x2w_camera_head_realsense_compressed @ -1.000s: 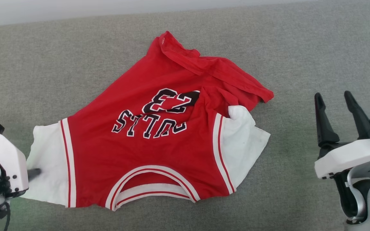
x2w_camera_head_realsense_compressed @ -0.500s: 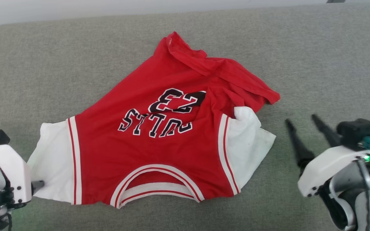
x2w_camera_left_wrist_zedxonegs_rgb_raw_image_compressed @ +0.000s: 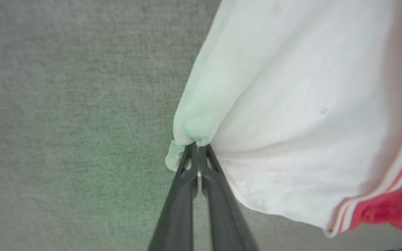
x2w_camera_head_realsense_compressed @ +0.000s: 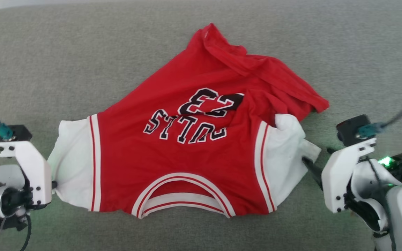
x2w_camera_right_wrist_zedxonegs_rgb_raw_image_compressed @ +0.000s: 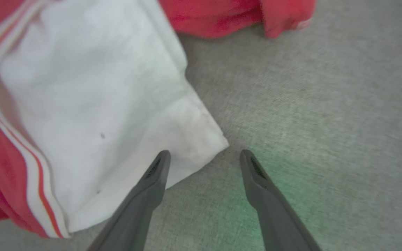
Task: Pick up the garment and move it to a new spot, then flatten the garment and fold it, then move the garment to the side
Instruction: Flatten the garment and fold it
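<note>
Garment (x2w_camera_head_realsense_compressed: 187, 160): lay rumpled between the grippers.
Left gripper (x2w_camera_left_wrist_zedxonegs_rgb_raw_image_compressed: 198, 148): clamped on left sleeve (x2w_camera_left_wrist_zedxonegs_rgb_raw_image_compressed: 291, 104).
Right gripper (x2w_camera_right_wrist_zedxonegs_rgb_raw_image_compressed: 204, 155): apart, straddling right sleeve (x2w_camera_right_wrist_zedxonegs_rgb_raw_image_compressed: 82, 104) corner.
Tip: corner needed a deep bite, then an even outward pull.

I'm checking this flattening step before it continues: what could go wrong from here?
The left gripper pinches only the very edge of one white sleeve of the garment; a pull may slip it free. The right gripper is open at the other sleeve's corner, so closing there may catch little cloth.
</note>
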{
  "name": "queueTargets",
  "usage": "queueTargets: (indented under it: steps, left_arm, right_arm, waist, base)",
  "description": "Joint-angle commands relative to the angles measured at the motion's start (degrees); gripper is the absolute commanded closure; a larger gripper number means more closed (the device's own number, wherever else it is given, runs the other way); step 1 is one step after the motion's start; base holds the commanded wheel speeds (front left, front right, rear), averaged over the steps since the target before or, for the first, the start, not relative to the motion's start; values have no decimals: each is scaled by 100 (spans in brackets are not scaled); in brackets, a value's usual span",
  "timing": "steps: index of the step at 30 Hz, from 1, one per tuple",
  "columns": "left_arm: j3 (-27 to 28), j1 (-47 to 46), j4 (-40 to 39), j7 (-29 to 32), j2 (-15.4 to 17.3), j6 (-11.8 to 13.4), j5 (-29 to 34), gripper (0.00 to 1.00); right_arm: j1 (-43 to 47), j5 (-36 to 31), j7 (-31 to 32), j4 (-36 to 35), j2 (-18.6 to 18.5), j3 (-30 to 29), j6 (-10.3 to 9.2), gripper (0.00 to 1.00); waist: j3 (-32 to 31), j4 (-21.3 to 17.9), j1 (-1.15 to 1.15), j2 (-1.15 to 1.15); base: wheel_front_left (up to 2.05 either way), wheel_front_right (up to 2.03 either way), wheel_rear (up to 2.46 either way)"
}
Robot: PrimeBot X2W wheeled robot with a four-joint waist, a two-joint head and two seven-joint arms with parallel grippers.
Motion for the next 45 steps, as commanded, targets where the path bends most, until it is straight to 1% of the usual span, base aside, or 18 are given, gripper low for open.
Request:
queueTargets:
  steps: [1, 4, 5, 6, 7, 8, 12, 16, 22, 27, 30, 33, 37, 41, 45]
  left_arm:
    - [-178, -15, 133, -39, -374, -72, 100, 100]
    - [-217, -131, 239, -70, -471, -151, 152, 100]
    - [-232, -172, 273, -74, -503, -179, 162, 100]
    - [-239, -199, 314, -92, -530, -204, 150, 100]
    - [-244, -225, 354, -114, -559, -231, 147, 100]
    - [-250, -259, 380, -132, -579, -255, 152, 100]
    - [-228, -379, 428, -179, -606, -329, 173, 100]
    - [-137, -584, 392, -154, -535, -370, 139, 100]
    - [41, -933, 131, -1, -229, -259, 168, 100]
    - [181, -1417, -192, 87, -159, -205, 219, 100]
    - [263, -1716, -316, 75, -122, -215, 269, 100]
    - [344, -2085, -414, 132, -143, -175, 322, 100]
    - [429, -2548, -393, 137, -289, -134, 367, 100]
    - [487, -3025, -232, 20, -430, -149, 515, 100]
    - [544, -3496, 52, -211, -606, -230, 618, 100]
  right_arm:
    - [-137, 49, 419, 186, -138, 176, -2, 0]
    - [-214, 267, 1067, 493, -189, 391, -1, 0]
    - [-230, 331, 1278, 574, -228, 479, 0, 2]
    - [-243, 421, 1441, 649, -231, 531, 0, 49]
    - [-297, 477, 1525, 705, -244, 556, 0, 94]
    - [-371, 514, 1582, 748, -278, 554, 0, 100]
    - [-565, 641, 1506, 749, -257, 419, -1, 100]
    - [-808, 853, 1418, 627, -212, 191, -2, 100]
    - [-1147, 1077, 1356, 363, -198, -117, -2, 100]
    - [-1585, 1134, 1264, 268, -154, -311, -2, 100]
    - [-1897, 1100, 1223, 283, -26, -547, -2, 100]
    - [-2267, 927, 1227, 340, 106, -715, -2, 100]
    - [-2766, 763, 1116, 482, 276, -847, -2, 100]
    - [-3273, 684, 874, 737, 321, -721, -2, 100]
    - [-3811, 651, 500, 1069, 279, -514, -2, 100]
  waist:
    - [74, 104, 0, 0]
    - [118, 176, 0, 0]
    - [128, 200, 0, 0]
    - [134, 216, 0, 0]
    - [137, 231, 0, 0]
    - [138, 245, 0, 0]
    - [115, 277, 0, 0]
    - [21, 276, 0, 0]
    - [-173, 217, 0, 0]
    - [-389, 172, 0, 0]
    - [-552, 140, 0, 0]
    - [-722, 110, 0, 0]
    - [-933, 72, 0, 0]
    - [-1107, 26, 0, 0]
    - [-1216, -22, 0, 0]
  base:
    - [0, 0, 0]
    - [0, 0, 0]
    - [0, 0, 0]
    - [0, 0, 0]
    - [0, 0, 0]
    - [0, 0, 0]
    - [0, 0, 0]
    - [0, 0, 0]
    - [0, 0, 0]
    - [0, 0, 0]
    - [0, 0, 0]
    - [0, 0, 0]
    - [0, 0, 0]
    - [0, 0, 0]
    - [0, 0, 0]
